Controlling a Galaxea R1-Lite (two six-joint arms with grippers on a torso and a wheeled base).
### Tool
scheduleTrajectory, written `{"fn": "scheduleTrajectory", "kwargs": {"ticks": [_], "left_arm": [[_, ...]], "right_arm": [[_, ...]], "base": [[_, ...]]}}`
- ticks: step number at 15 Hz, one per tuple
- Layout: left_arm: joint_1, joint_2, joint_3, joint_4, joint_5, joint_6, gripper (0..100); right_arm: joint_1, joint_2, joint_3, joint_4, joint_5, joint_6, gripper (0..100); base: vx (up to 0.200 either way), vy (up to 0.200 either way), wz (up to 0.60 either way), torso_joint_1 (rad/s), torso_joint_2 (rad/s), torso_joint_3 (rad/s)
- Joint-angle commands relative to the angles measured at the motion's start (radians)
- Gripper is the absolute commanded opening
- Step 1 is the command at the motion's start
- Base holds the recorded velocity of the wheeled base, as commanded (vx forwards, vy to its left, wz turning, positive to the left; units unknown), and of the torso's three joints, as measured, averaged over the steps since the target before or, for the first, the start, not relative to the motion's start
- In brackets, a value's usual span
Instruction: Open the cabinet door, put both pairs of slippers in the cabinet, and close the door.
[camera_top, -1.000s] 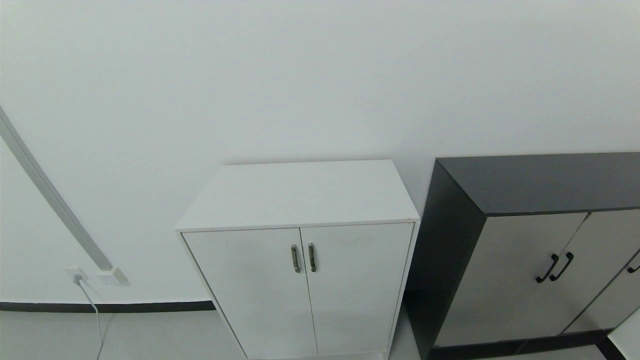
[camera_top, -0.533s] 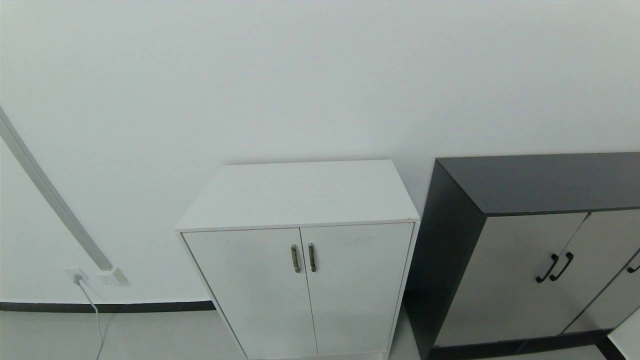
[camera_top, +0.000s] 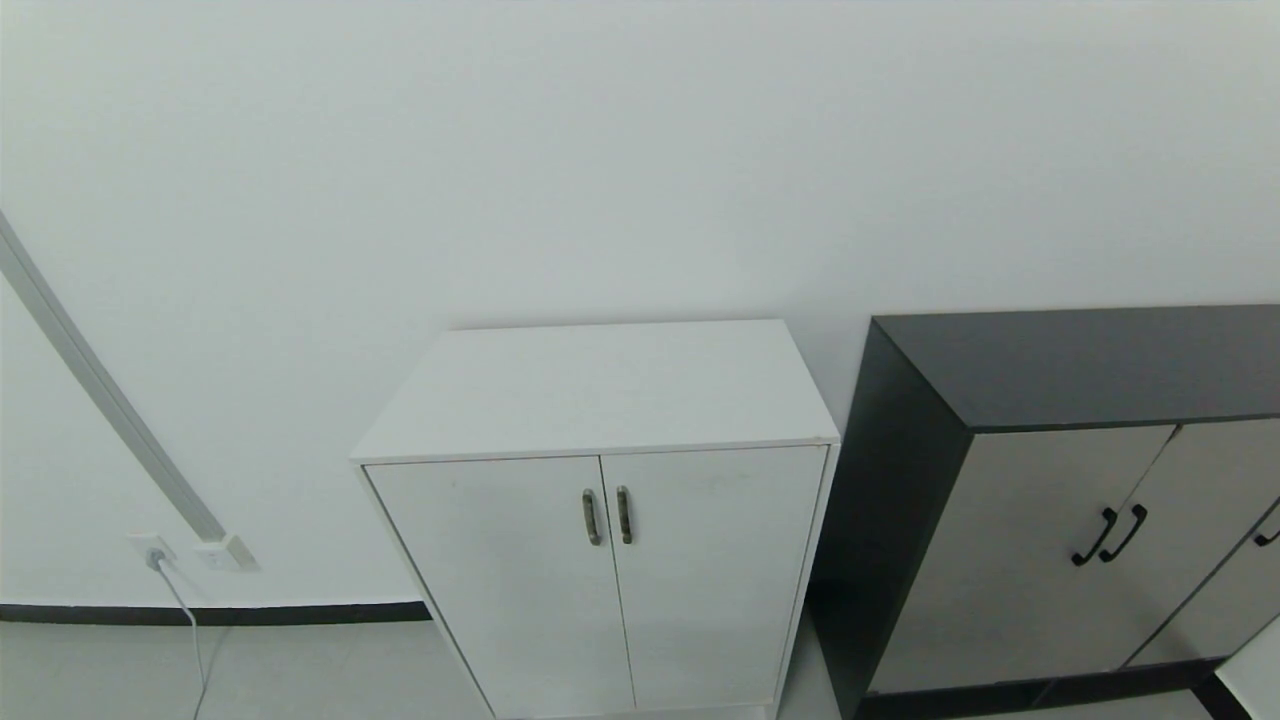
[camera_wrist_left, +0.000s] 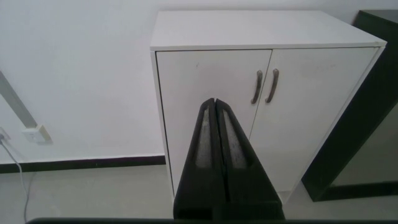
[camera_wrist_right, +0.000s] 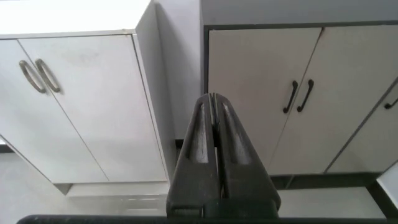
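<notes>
Left gripper (camera_wrist_left: 215, 102): black fingers pressed flat together, nothing between them, aimed at the left-hand door (camera_wrist_left: 208, 106) of the white two-door wooden cabinet (camera_wrist_left: 261, 28) and apart from it. Right gripper (camera_wrist_right: 213, 98): fingers likewise pressed together, pinching nothing, lined up with the narrow gap between the same white cabinet (camera_wrist_right: 93, 93) and its black-framed neighbour (camera_wrist_right: 292, 62).

In the head view, white two-door wooden cabinet (camera_top: 600, 395) at lower centre of the frame, both doors shut flush, with two slim upright bronze-coloured metal handles (camera_top: 608, 516) side by side at the seam. Just beside it at lower right, black-framed cabinet with grey doors (camera_top: 1060, 365), doors shut, curved black handles (camera_top: 1110, 535) paired at their seam. At lower left, white wall socket (camera_top: 150, 550) with a pale cable (camera_top: 190, 620) plugged in and trailing down, a grey conduit strip (camera_top: 100, 390) slanting up the white wall, and a black skirting band (camera_top: 220, 612) along the floor line.
</notes>
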Motion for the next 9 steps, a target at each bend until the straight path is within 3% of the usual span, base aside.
{"fn": "scheduleTrajectory", "kwargs": {"ticks": [1, 9], "left_arm": [[0.000, 0.001, 0.000, 0.000, 0.000, 0.000, 0], [0.000, 0.001, 0.000, 0.000, 0.000, 0.001, 0]], "right_arm": [[0.001, -0.002, 0.000, 0.000, -0.014, 0.011, 0], [0.001, -0.002, 0.002, -0.007, -0.118, 0.082, 0]], "base": [[0.000, 0.000, 0.00, 0.000, 0.00, 0.000], [0.000, 0.000, 0.00, 0.000, 0.00, 0.000]]}}
